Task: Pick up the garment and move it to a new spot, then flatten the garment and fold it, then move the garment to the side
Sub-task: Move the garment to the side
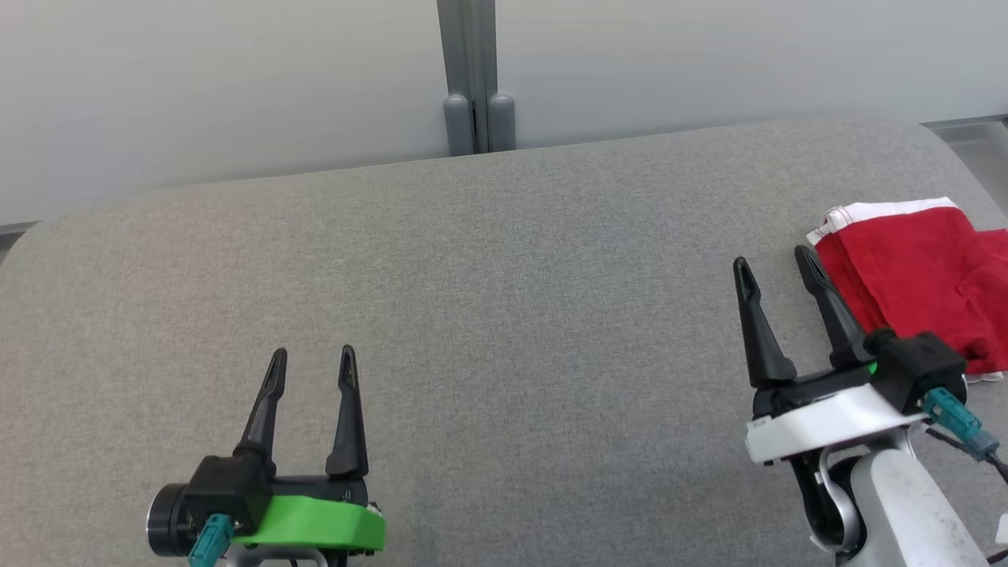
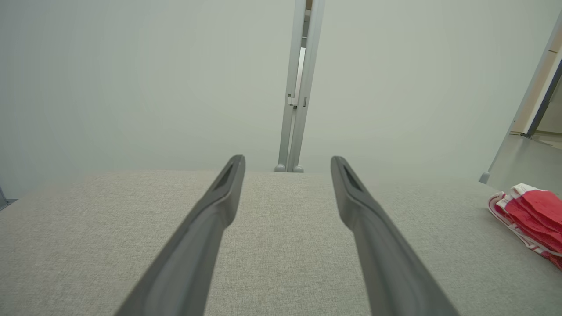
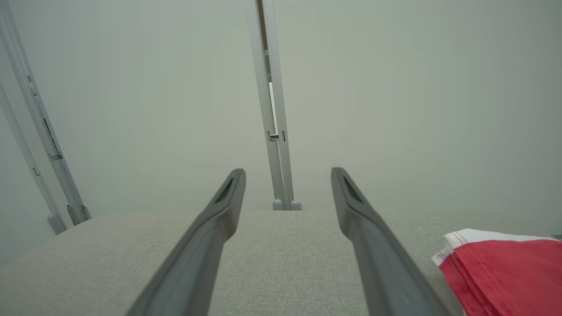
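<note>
The garment point(image 1: 921, 276) is red with a white edge and lies folded at the far right of the grey table; it also shows as the garment point(image 2: 533, 217) at the right edge of the left wrist view and the garment point(image 3: 505, 272) at the lower right of the right wrist view. My right gripper point(image 1: 774, 261) stands open just left of it, fingers apart, holding nothing. My left gripper point(image 1: 313, 354) is open at the lower left, far from the cloth. In their own views the left gripper point(image 2: 287, 160) and right gripper point(image 3: 287, 172) have nothing between the fingers.
The grey fabric-covered table point(image 1: 504, 315) has rounded far corners. Behind it runs a pale partition wall with a grey post point(image 1: 472, 79) at the middle. The garment lies close to the table's right edge.
</note>
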Controlling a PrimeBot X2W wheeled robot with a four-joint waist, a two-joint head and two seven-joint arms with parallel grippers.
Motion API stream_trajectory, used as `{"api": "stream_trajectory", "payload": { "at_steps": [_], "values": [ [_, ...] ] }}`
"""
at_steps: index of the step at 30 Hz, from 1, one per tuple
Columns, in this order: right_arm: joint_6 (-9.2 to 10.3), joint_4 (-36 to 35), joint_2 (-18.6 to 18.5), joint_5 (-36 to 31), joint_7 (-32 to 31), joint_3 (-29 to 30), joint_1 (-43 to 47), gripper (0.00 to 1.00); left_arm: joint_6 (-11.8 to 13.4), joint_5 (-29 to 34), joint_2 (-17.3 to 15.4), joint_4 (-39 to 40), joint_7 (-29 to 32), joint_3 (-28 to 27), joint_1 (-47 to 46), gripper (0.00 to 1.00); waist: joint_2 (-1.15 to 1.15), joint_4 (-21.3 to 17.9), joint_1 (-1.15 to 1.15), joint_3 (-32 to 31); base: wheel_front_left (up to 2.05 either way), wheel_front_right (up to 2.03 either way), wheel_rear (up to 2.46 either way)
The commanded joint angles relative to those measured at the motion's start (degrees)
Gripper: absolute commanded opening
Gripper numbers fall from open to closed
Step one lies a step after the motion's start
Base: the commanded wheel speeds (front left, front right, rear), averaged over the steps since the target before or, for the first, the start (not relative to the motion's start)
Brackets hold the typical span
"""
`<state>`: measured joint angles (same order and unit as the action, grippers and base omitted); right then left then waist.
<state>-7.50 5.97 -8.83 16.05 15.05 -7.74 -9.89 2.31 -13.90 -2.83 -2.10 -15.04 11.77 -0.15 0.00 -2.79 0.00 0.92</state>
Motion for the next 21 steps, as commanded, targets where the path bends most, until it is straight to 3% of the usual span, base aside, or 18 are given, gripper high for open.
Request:
{"api": "stream_trajectory", "payload": {
  "at_steps": [1,9,21],
  "values": [
    [-0.01,-1.0,0.9,-1.1,0.1,0.1,1.7,1.0,0.3,-0.6,-0.2,0.0,-0.1,-0.5,1.3,1.0,0.0,0.4,0.0,-0.4,0.0,0.0,0.0],
    [0.01,-2.8,4.2,-4.4,0.1,1.4,6.6,1.0,-0.1,0.0,-0.2,0.9,-0.1,-0.8,2.6,1.0,0.0,0.3,0.0,-0.2,0.0,0.0,0.0],
    [0.01,-2.5,5.3,-5.8,0.1,1.8,6.8,1.0,-0.6,-1.6,-0.2,0.9,-0.1,-1.3,1.6,1.0,0.0,-0.1,0.0,-0.1,0.0,0.0,0.0]
  ]
}}
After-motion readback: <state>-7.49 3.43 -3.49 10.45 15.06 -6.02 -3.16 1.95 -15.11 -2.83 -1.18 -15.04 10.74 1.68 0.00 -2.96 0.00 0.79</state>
